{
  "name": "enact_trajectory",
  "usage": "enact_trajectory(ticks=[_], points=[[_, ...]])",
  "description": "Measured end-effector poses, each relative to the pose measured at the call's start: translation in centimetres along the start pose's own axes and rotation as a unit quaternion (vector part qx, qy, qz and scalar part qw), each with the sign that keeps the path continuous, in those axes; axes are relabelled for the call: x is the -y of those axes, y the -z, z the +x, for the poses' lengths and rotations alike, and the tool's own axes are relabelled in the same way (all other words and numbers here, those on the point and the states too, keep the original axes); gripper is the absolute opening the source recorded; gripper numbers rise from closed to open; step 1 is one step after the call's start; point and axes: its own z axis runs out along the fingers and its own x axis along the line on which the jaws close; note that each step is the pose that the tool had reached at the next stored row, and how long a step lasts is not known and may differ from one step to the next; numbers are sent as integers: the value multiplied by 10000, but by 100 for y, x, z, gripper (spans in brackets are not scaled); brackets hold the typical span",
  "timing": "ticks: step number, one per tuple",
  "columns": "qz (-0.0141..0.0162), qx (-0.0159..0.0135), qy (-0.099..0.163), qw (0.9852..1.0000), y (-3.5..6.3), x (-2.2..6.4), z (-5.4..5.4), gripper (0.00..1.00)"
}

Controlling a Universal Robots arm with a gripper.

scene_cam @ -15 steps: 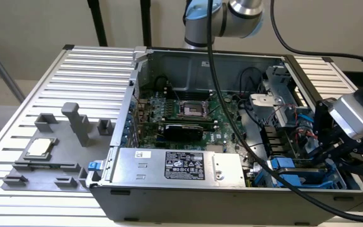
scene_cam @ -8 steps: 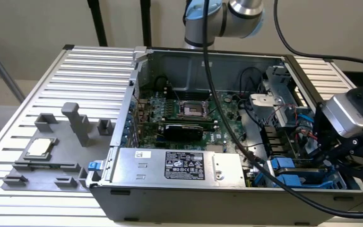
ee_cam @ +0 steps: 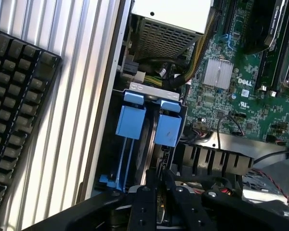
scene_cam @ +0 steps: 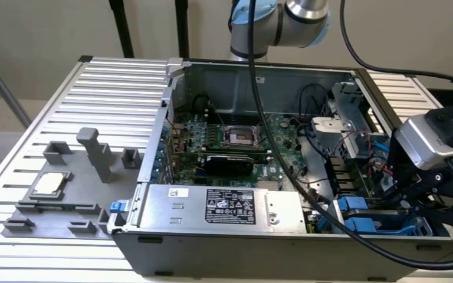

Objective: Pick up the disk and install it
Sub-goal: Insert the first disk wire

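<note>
Ribbed metal tabletop (scene_cam: 92, 88) carries an open computer case (scene_cam: 235, 247). At the exterior view's right, the gripper (ee_cam: 156, 192) hangs over the blue drive cage (ee_cam: 130, 120), its fingers (ee_cam: 149, 192) clamped on the disk (ee_cam: 151, 144), which stands on edge between the cage's blue rails.

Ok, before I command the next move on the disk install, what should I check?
1. Computer case open, interior reachable: ok.
2. Gripper positioned over the blue drive cage at the case corner: ok.
3. Disk secured in the gripper: cannot tell.
4. Disk lined up with a cage slot: cannot tell.
5. Black cable kept out of the case: ok, it only hangs in front of the case in the exterior view.
6. Keyboard outside the case, away from the cage: ok.
</note>
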Motion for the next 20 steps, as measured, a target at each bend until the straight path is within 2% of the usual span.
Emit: enact_trajectory(ticks=[5,10,13,16,20], points=[[17,-33,-64,10000,1,-12,-8,17],[90,-132,-61,9999,-6,-9,-56,17],[126,-169,-68,9998,-8,-9,-75,17],[149,-185,-83,9997,-11,-20,-94,17],[161,-192,-129,9996,-15,-47,-111,17]])
